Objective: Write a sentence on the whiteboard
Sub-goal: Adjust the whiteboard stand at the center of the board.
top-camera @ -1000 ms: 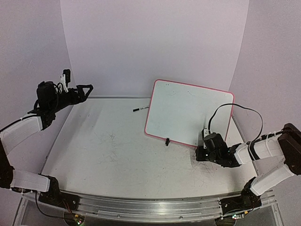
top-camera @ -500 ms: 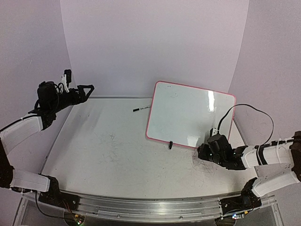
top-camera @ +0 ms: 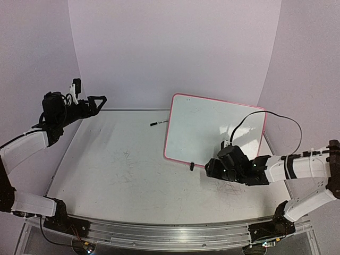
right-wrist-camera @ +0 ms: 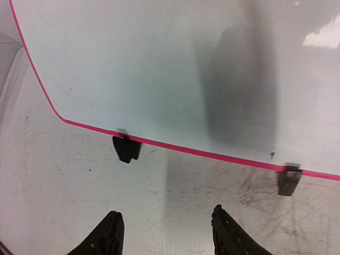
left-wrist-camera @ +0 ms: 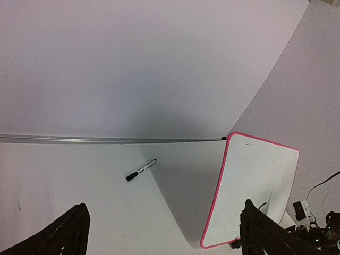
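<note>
So the right end effector (right-wrist-camera: 166,218) has just popped open, empty, after sliding left along the near rim of the whiteboard (top-camera: 212,125) at right-centre of the desk (top-camera: 117,164), left end effector (top-camera: 100,100) wide open upper left, marker (top-camera: 158,123) untouched, so I'd say writing hasn't started.

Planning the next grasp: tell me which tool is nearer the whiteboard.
Right. The right tool sits open just short of the near rim of the whiteboard; the left tool hovers far off to its left.
</note>
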`<state>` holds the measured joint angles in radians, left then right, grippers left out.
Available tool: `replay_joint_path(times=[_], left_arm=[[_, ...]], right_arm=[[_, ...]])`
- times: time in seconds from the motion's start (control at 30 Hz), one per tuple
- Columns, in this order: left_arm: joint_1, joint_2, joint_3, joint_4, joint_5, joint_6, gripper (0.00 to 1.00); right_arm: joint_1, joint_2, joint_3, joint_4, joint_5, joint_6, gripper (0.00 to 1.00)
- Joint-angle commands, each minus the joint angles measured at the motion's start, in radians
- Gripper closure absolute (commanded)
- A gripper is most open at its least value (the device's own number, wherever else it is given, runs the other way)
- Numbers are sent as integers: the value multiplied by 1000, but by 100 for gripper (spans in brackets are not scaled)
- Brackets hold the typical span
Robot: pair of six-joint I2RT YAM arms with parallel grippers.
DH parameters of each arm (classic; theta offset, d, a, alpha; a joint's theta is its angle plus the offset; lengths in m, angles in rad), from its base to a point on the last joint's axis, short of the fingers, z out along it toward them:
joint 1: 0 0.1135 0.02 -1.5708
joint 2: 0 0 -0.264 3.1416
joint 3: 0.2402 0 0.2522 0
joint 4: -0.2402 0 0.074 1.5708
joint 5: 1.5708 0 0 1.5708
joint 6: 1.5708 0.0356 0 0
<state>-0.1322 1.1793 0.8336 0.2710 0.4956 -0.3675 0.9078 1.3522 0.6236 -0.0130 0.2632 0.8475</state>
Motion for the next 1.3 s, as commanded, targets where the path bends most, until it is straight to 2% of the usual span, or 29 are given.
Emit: replay_joint_path(times=[0.0,0.13,0.27,0.53,0.73,0.83,0.97,1.1,1.27], left_arm=[[-5,-3,36,34,10,1,1],[-7,-11,34,34,2,8,1],[-7,-18,33,33,-3,12,1],[-8,-28,34,31,0,13,1],[-10,-30,35,31,0,14,1],[-10,-30,35,30,-2,16,1],[-10,-25,36,30,-2,16,1],[-10,-13,38,30,6,12,1],[-10,-14,35,30,0,16,1]], right_arm=[[29,180,158,-23,-53,138,38],[29,343,282,-21,-71,149,36],[29,435,350,-16,-35,129,36],[28,566,432,-20,40,140,49],[19,602,473,-37,109,109,59],[14,609,482,-45,138,91,61],[12,614,490,-51,160,54,71],[19,609,490,-51,166,-14,86],[56,583,450,-12,192,-132,96]])
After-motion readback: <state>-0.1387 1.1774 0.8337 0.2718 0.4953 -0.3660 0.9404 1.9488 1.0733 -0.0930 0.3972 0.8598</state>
